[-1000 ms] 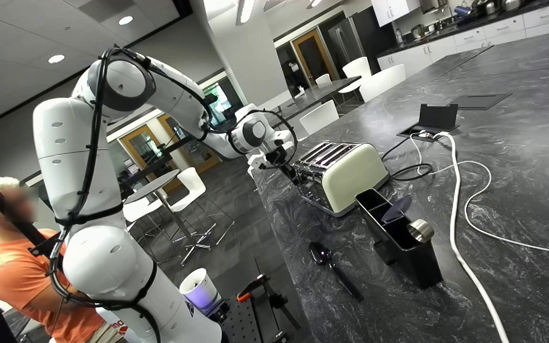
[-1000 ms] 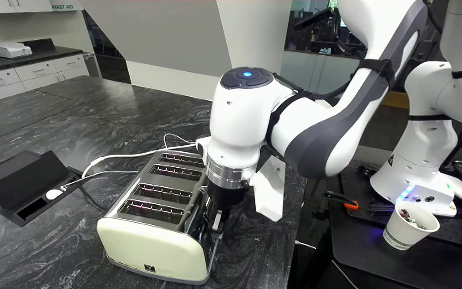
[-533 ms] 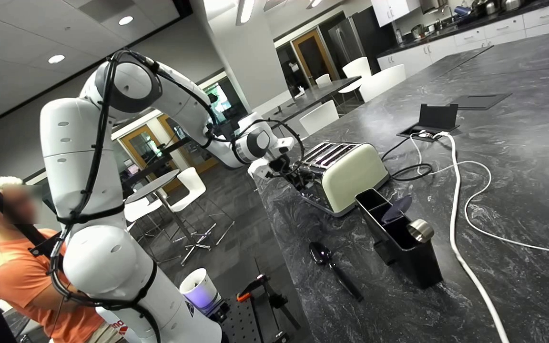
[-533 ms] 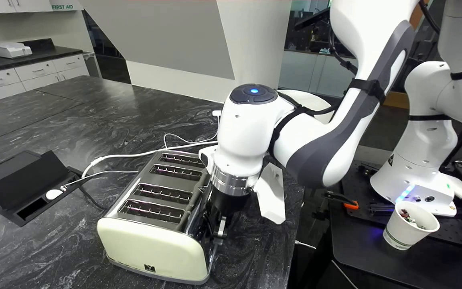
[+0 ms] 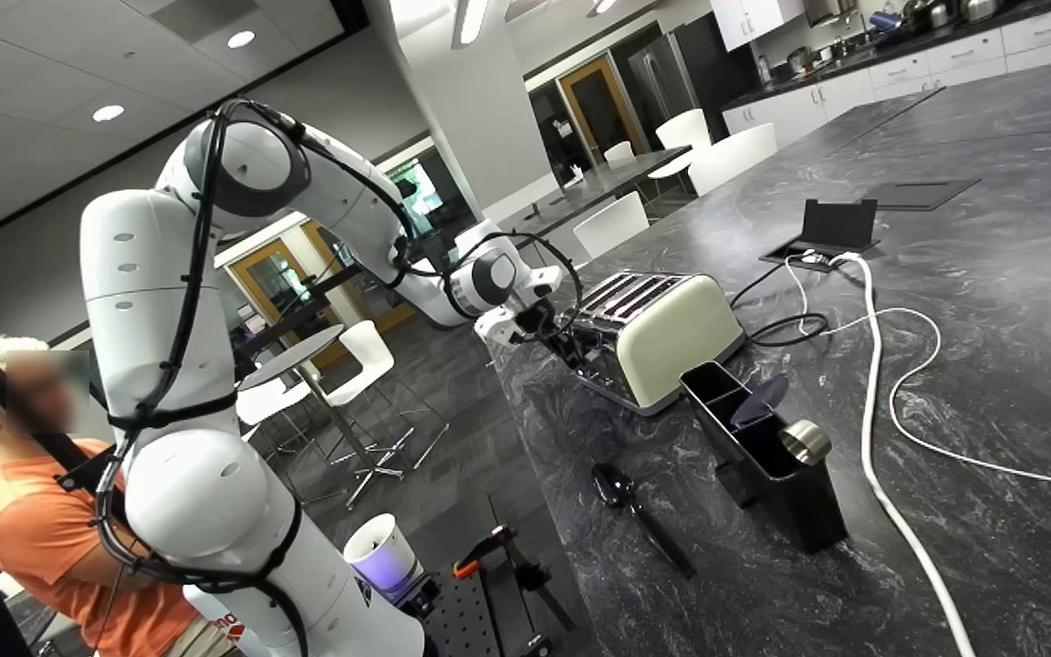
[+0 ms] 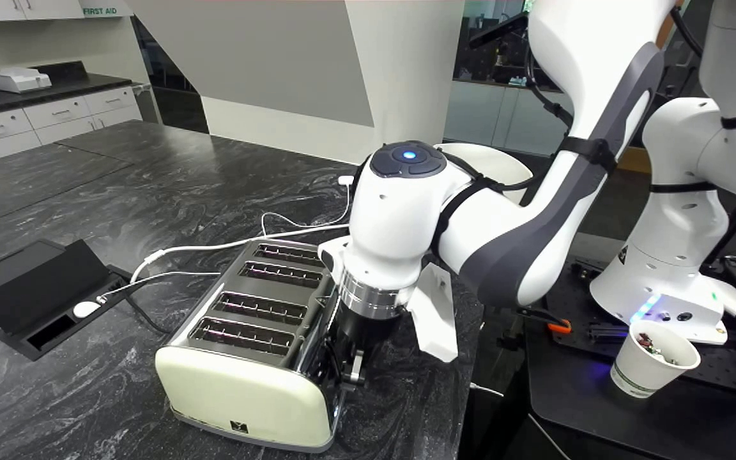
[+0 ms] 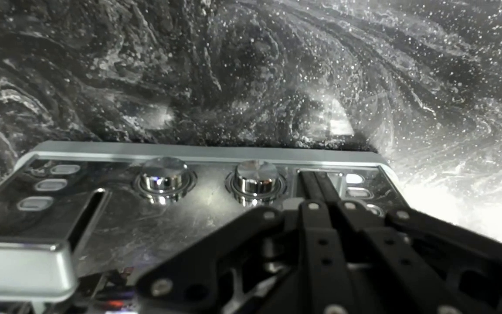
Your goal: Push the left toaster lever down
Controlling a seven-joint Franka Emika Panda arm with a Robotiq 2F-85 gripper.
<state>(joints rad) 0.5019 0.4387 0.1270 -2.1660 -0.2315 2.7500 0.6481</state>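
Dark grey marbled surface (image 5: 991, 274): is spreading over the right half in an exterior view and across the top of the wrist view.
White jointed robot arm with grey caps (image 5: 147, 338): is arching across the left and centre in an exterior view.
Cream-sided boxy toaster with a chrome top (image 6: 240, 383): is standing on the surface, at the lower centre-left in an exterior view; four long dark slots (image 6: 259, 308) are lying along its top, and one chrome side is crossing the middle of the wrist view.
Tall black open-topped box (image 5: 797, 511): is standing just beside the toaster, at the lower right in an exterior view.
Black two-fingered gripper (image 7: 317, 175): is filling the lower right of the wrist view, closed, its fingers (image 7: 311, 185) lying pressed together.
Glossy black spoon-shaped utensil (image 5: 639, 516): is lying on the surface, below centre in an exterior view.
Pale boxy lever (image 7: 26, 270): is sitting at the lower left of the wrist view, apart from the gripper.
Pale-edged rectangular part (image 7: 337, 179): is showing around the fingers, mostly hidden; contact cannot be told.
Round chrome knobs (image 7: 162, 174): are standing side by side near the centre of the wrist view.
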